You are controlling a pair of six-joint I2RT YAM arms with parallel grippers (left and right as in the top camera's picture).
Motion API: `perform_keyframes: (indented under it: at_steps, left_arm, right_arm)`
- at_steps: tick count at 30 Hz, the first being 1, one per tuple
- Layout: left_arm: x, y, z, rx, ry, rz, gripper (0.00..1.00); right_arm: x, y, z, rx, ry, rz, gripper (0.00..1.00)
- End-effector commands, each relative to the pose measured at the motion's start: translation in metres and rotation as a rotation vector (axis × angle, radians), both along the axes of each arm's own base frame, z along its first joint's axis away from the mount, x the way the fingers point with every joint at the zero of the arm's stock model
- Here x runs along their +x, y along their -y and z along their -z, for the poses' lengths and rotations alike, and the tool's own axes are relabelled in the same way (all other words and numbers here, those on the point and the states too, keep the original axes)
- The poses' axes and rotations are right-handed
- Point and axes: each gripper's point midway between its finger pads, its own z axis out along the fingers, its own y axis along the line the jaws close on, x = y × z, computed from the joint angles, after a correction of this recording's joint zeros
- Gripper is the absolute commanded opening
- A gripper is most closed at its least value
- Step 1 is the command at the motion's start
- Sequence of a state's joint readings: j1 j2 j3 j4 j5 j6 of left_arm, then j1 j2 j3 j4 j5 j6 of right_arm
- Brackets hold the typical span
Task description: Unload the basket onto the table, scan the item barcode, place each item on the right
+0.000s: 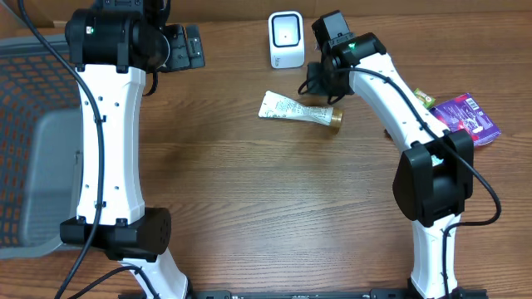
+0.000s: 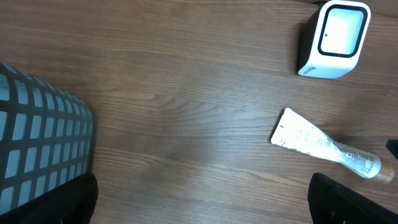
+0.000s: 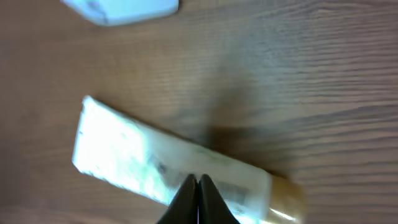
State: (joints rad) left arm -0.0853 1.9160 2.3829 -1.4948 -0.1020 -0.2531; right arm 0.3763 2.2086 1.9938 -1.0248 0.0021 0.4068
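A white tube with a gold cap lies flat on the counter near the scanner. It is likely light, soft and slick, and its firmer cap end looks the surest hold. The right claw hovers above it, pinched shut and empty; the left claw gapes wide.

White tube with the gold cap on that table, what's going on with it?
The white plastic tube with a gold cap lies flat on the wooden table, near the small white barcode scanner. The right end effector is over its cap end, fingers shut and not gripping it. The left end effector sits open, off to the side.
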Motion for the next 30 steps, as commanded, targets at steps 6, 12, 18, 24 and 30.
perform_keyframes:
  at_steps: [6,12,18,24,30]
  left_arm:
    - [0.002,0.003,0.0,0.003,0.003,0.008,1.0]
    - [0.002,0.003,0.0,0.003,0.003,0.008,1.0]
    - [0.002,0.003,0.0,0.003,0.003,0.008,0.99]
    - [0.002,0.003,0.0,0.003,0.003,0.008,1.0]
    - [0.002,0.003,0.0,0.003,0.003,0.008,1.0]
  right_arm:
    - [0.005,-0.057,0.051,0.262,0.005,0.397,0.04]
    - [-0.001,-0.076,0.076,0.32,0.094,0.593,0.04]
    - [-0.007,-0.071,0.08,0.271,0.132,0.656,0.04]
    - [-0.025,-0.06,0.092,0.149,0.079,0.569,0.04]
    - [-0.053,-0.074,0.102,0.114,-0.065,0.285,0.04]
